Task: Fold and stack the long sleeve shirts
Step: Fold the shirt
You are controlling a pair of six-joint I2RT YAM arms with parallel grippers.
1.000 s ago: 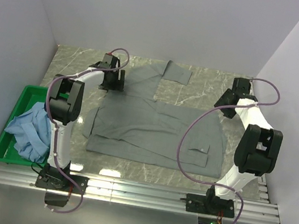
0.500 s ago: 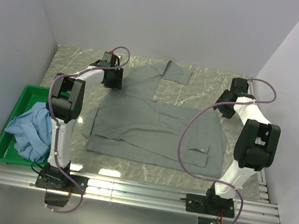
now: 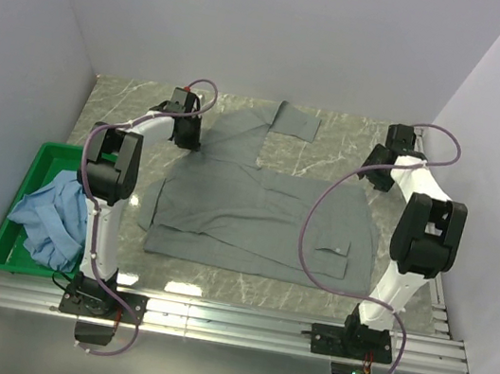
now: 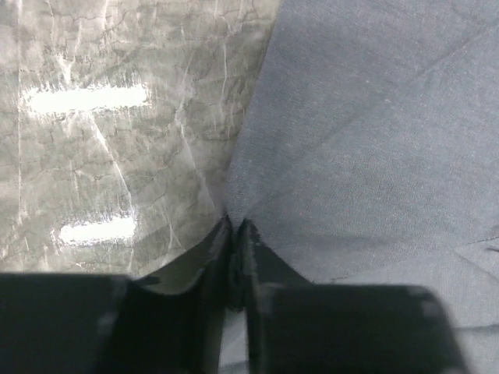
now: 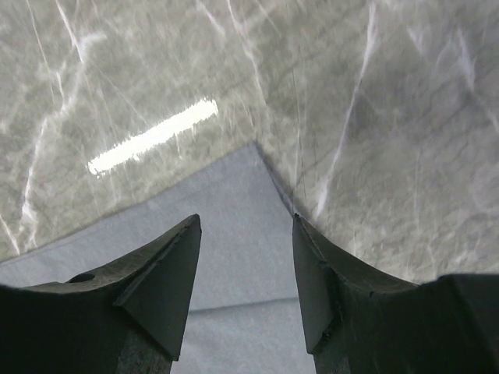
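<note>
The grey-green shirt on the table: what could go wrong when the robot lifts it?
The left gripper pinches only a thin edge of the grey-green cloth shirt, so it might slip out. The right gripper is open over the shirt's corner, right at the edge; it could miss the cloth, and then the shirt would lift crooked.

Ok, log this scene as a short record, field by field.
grey-green shirt: spread on table
light blue shirt: bunched in green bin
left tool: shut, pinching the grey-green shirt's edge
right tool: open, over a corner of the grey-green shirt
stack: not started
</note>
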